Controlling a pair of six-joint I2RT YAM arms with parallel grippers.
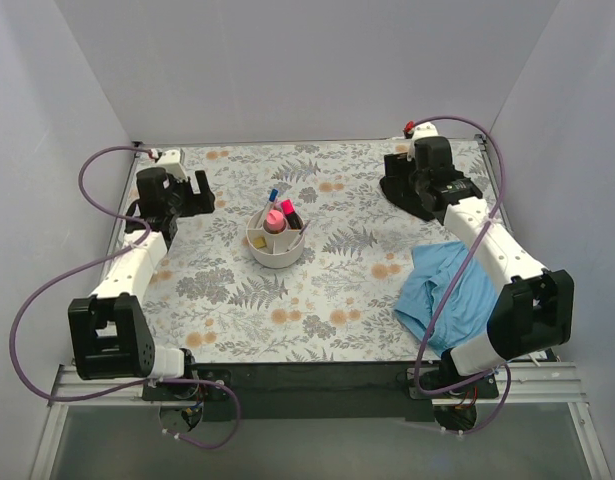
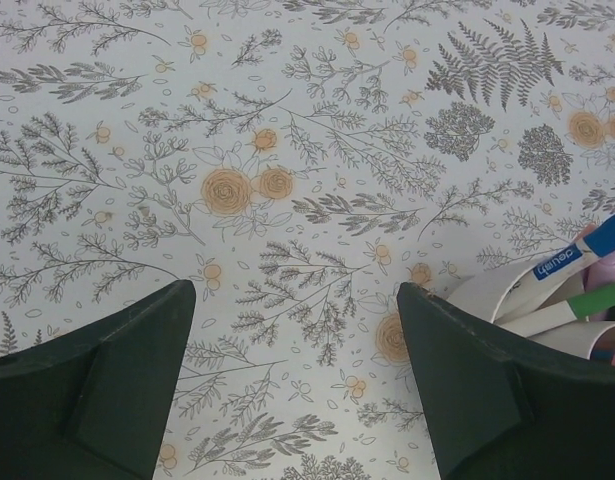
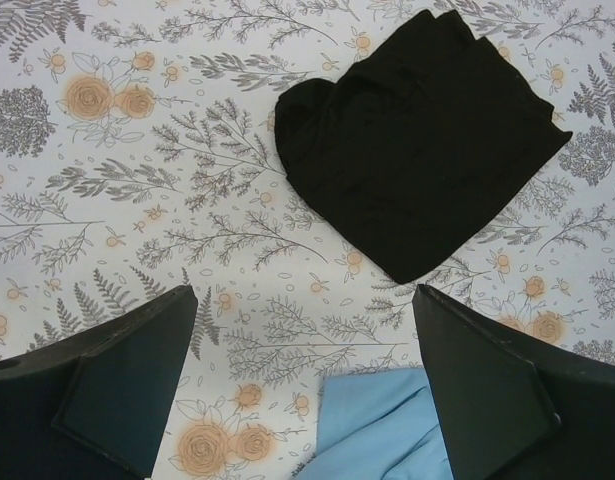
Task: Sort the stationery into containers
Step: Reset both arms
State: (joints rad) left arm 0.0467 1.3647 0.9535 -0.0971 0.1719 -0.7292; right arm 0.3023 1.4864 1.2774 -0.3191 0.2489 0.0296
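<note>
Left gripper [image 2: 295,300] stands spread and empty over the floral counter [image 2: 237,130]. The round white desk organiser [image 1: 272,258] sits near its right side, holding a blue-capped marker [image 2: 572,262] and a green-capped marker [image 2: 599,298]. Right gripper [image 3: 305,300], likewise spread empty, hovers over black cloth [image 3: 417,150] and blue cloth [image 3: 382,430].

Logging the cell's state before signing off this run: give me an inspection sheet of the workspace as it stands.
Surface: floral table cover, flat; no loose stationery seen.
Job's things: markers and a pink item stand in the white organiser, mid-table.
Clutter: blue cloth crumpled beside the right arm; black cloth at the far right.
Grippers: left gripper and right gripper both open, empty.
Cables: purple cables loop loosely beside both arms.
Surroundings: plain pale walls on three sides.
</note>
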